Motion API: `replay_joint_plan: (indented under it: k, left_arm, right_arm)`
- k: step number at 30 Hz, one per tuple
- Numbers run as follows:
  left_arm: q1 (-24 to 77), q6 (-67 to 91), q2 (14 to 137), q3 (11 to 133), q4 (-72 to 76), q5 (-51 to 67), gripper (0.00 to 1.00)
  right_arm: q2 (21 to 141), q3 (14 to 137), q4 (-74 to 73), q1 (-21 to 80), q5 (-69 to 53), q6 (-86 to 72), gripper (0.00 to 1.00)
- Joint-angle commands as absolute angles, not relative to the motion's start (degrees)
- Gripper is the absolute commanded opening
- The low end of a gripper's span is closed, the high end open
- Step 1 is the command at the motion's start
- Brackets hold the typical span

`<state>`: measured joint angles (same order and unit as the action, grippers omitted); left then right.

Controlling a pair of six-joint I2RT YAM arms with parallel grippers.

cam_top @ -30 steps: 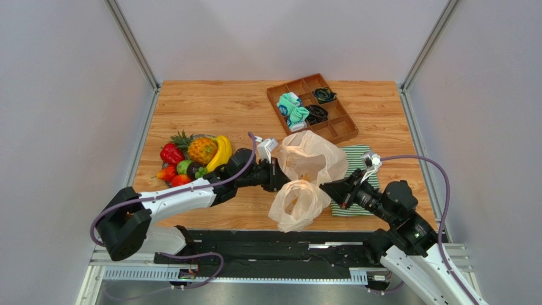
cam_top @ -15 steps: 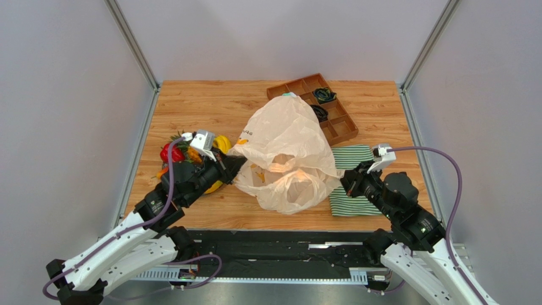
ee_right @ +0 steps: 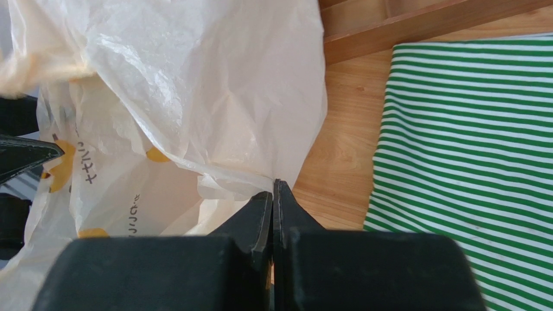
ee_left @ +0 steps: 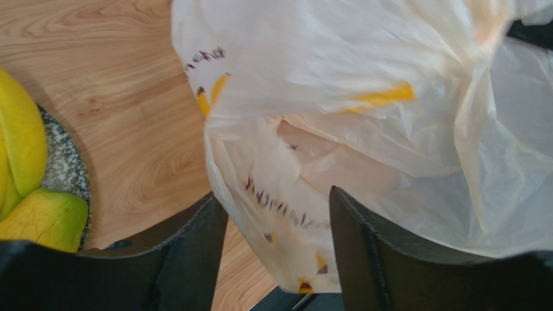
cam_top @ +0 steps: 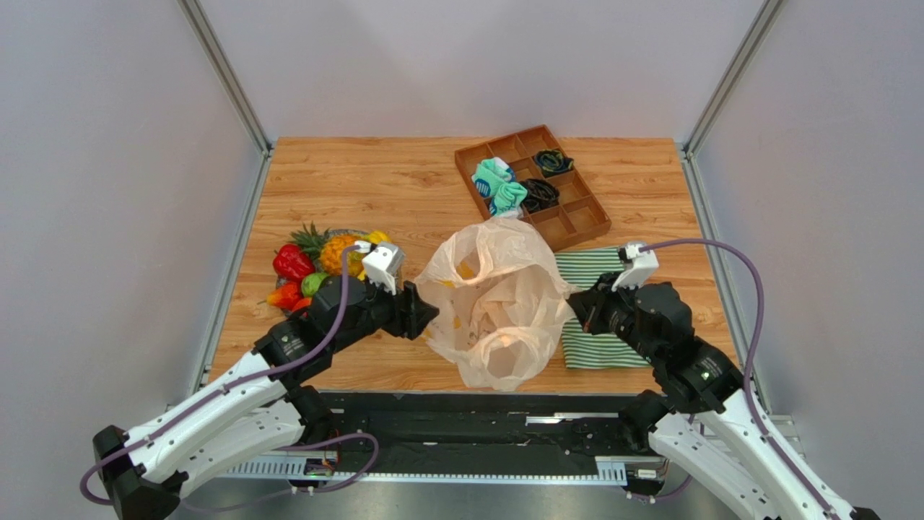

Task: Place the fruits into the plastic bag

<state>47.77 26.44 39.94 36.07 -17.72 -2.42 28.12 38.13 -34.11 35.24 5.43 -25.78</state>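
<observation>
The plastic bag (cam_top: 499, 298) is crinkly and cream with yellow prints, hanging over mid-table between both arms. My left gripper (cam_top: 426, 315) is at the bag's left side and open; in the left wrist view a fold of the bag (ee_left: 363, 129) hangs loose between the fingers (ee_left: 195, 253). My right gripper (cam_top: 575, 311) is shut on the bag's right edge, the film (ee_right: 195, 97) pinched at the fingertips (ee_right: 285, 207). The fruits (cam_top: 320, 265) are piled on a plate at the left: pineapple (cam_top: 342, 255), red one (cam_top: 291, 262), green one (cam_top: 313, 284), banana (ee_left: 19, 142).
A green-and-white striped cloth (cam_top: 602, 314) lies flat right of the bag, under the right arm. A wooden compartment tray (cam_top: 564, 222) with teal and black cloth bundles stands behind it. Metal frame posts run along both table sides.
My left gripper has opened and released the bag after pulling it left, then moved right. The bag, puffed up half a second ago, has sunk lower. The right gripper stays shut.
</observation>
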Motion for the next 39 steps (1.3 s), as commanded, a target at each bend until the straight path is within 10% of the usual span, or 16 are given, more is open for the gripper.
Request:
replay_joint_plan:
  k: [1,18,35,39]
  left_arm:
    - [48.34,21.10,42.80,40.95,-13.27,4.92,0.77]
    - [49.58,9.22,47.55,56.69,-22.58,-16.07,0.93]
    - [28.84,18.19,34.62,51.32,-20.37,12.50,0.99]
    - [7.57,25.37,35.77,46.18,-19.47,23.72,0.99]
  right_arm:
    - [32.51,37.18,-26.72,35.51,-2.02,-26.90,0.00]
    - [40.17,44.20,-27.16,35.42,-5.98,-21.80,0.00]
    - [41.04,45.79,-27.86,35.51,-1.85,-23.20,0.00]
    - [40.70,46.32,-28.30,35.51,-1.84,-23.29,0.00]
